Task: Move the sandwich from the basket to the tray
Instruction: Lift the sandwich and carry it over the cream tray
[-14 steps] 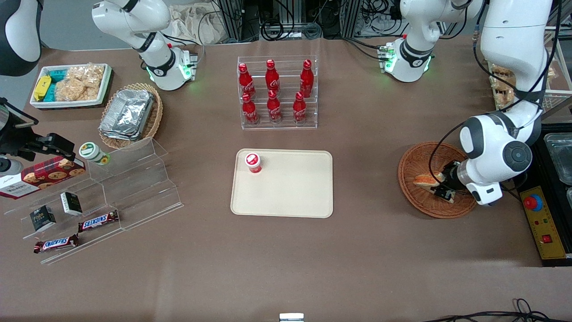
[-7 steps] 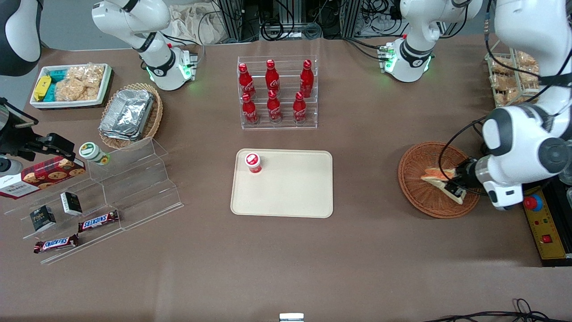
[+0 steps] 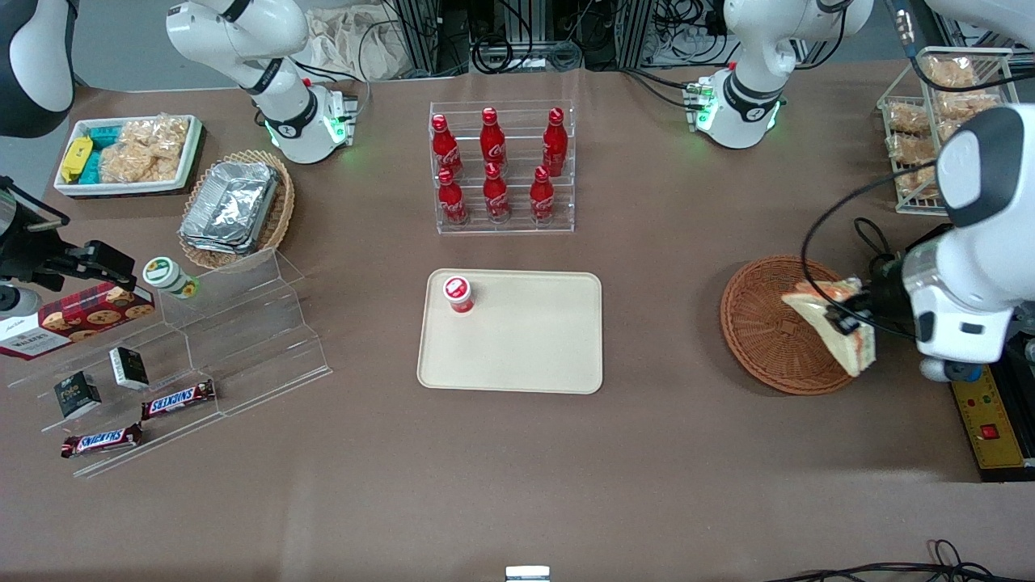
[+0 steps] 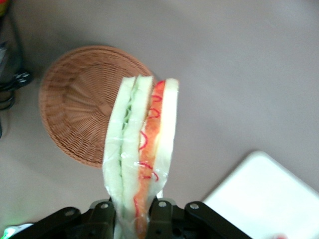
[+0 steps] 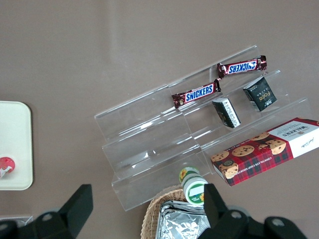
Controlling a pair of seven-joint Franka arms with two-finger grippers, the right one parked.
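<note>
My left gripper [image 3: 851, 317] is shut on the sandwich [image 3: 834, 323], a plastic-wrapped wedge of white bread with green and orange-red filling [image 4: 142, 149]. It hangs in the air above the edge of the reddish-brown wicker basket [image 3: 768, 339] that lies toward the working arm's end. The basket [image 4: 82, 102] holds nothing. The fingers [image 4: 162, 219] press on both flat sides of the wedge. The cream tray [image 3: 525, 356] lies at the table's middle, with a corner of the tray [image 4: 264, 194] showing in the left wrist view.
A red-capped cup [image 3: 458, 293] stands on the tray's corner. A clear rack of red cola bottles [image 3: 501, 166] stands farther from the front camera than the tray. A control box with a red button [image 3: 982, 412] lies near the basket. Snack shelves [image 3: 186, 356] stand toward the parked arm's end.
The gripper has lifted the sandwich out of the basket and carried it up and toward the working arm's end; the arm has risen.
</note>
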